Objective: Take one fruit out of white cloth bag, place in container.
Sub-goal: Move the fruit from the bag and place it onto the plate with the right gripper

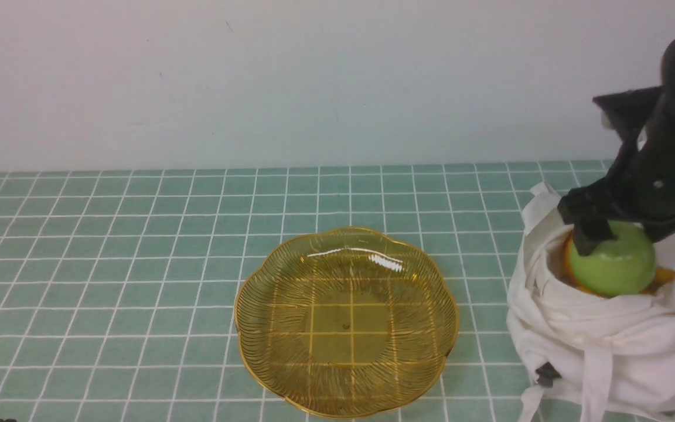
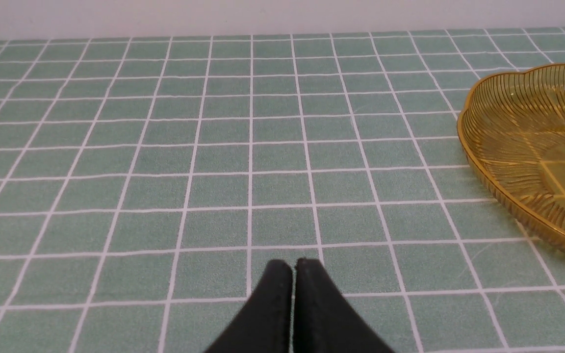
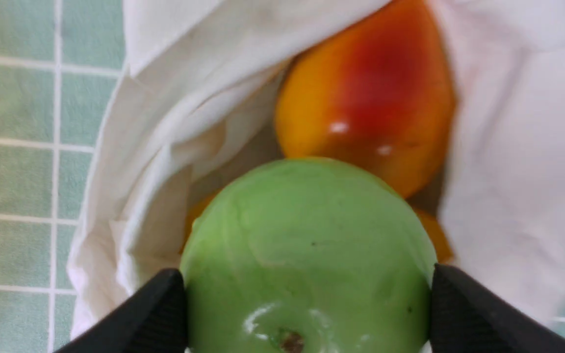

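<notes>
One green apple (image 1: 612, 265) sat at the mouth of the white cloth bag (image 1: 601, 343), on top of an orange-red fruit (image 3: 366, 103). Noted the right gripper (image 3: 306, 294) closed on the apple, one black finger pressed to each flank at the widest girth, with the stem pit facing the wrist camera. Noted the left gripper (image 2: 293, 274) with jaws together, holding nothing, low over the table (image 1: 109, 264). The container (image 1: 267, 328) lay empty to the left of the bag, apart from it.

Handling, as judged:
- The apple looked rigid, with glossy skin that is probably slippery. The round form gives flat fingers little contact, so a hold across the equator seemed right.
- The bag was soft and slack, and folds near the fingers could snag or lift with the fruit.
- The dish looked thin and light, so the apple should be set down at its centre, not dropped.
</notes>
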Robot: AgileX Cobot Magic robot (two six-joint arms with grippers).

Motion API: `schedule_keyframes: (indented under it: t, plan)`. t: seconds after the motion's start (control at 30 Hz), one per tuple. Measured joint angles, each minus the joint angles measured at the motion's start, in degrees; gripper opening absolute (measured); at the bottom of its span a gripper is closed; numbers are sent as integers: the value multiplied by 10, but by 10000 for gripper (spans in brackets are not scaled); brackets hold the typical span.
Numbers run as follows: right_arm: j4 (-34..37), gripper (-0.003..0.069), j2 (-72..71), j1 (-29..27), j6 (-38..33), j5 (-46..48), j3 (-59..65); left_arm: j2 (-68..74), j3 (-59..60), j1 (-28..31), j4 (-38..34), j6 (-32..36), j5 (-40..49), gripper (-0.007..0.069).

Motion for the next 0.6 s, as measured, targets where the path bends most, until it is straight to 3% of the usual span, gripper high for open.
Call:
schedule_keyframes:
  t: [0.17, 0.3, 0.4, 0.43, 0.53, 0.6]
  plan:
    - [4, 575, -56, 0, 0, 1, 0, 0, 0, 0, 0, 0, 0, -8]
    - [88, 575, -90, 0, -21, -22, 0, 0, 0, 0, 0, 0, 0, -8]
    - [212, 575, -94, 16, -78, -66, 0, 0, 0, 0, 0, 0, 0, -8]
    - [212, 575, -93, 18, -78, -66, 0, 0, 0, 0, 0, 0, 0, -8]
    - [296, 575, -69, 67, -139, -111, 0, 0, 0, 0, 0, 0, 0, -8]
    - [311, 575, -48, 105, -160, -136, 0, 0, 0, 0, 0, 0, 0, -8]
